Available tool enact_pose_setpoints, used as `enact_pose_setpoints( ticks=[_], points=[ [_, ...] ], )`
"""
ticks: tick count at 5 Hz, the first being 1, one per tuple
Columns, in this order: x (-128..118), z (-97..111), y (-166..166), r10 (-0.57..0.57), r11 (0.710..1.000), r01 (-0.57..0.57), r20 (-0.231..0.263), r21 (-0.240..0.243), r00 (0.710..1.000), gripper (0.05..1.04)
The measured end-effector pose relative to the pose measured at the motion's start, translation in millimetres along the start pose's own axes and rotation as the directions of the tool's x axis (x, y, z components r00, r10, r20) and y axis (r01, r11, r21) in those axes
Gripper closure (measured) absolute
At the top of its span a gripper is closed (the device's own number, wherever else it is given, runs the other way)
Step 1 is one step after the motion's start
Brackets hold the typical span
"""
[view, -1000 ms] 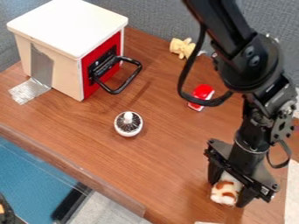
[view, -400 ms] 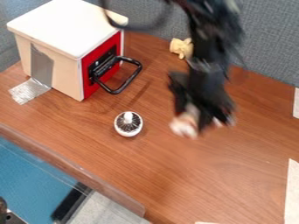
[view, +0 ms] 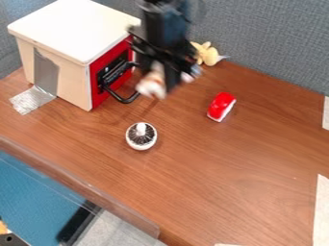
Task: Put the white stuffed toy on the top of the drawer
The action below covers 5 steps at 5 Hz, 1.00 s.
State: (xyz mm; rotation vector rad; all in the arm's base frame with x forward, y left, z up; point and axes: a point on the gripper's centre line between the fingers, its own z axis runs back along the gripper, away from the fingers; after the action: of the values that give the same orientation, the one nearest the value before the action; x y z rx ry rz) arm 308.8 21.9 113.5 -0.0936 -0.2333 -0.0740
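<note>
The black gripper (view: 160, 79) hangs at the upper middle of the view, just right of the drawer's red front and in front of its black handle. It is shut on the white stuffed toy (view: 151, 86), which has brown patches and sticks out at the lower left of the gripper. The drawer (view: 61, 79) is a cream box with a flat white top (view: 76, 29), standing at the upper left. Part of the handle is hidden behind the gripper and toy.
A white and black round object (view: 141, 136) stands in the middle of the wooden table (view: 212, 178). A red and white toy (view: 221, 106) lies right of it. A yellow toy (view: 207, 54) sits by the grey partition (view: 276, 43).
From the lower right, the gripper has moved up and left across the table, carrying the stuffed toy to beside the drawer. The drawer has not moved.
</note>
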Motion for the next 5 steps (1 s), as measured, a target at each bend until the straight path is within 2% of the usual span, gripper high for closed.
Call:
enact_pose_setpoints(
  ticks=[1,3,4,5],
  points=[
    [8,12,43,0.062,0.997,-0.063,0.037,0.042,0.997,0.577],
    [17,17,136,0.158,0.982,-0.161,0.036,0.096,0.987,0.577],
    [17,14,161,0.18,0.976,-0.182,0.022,0.123,0.983,0.576],
    [17,9,171,0.194,0.972,-0.192,-0.003,0.132,0.981,0.534]
  ],
)
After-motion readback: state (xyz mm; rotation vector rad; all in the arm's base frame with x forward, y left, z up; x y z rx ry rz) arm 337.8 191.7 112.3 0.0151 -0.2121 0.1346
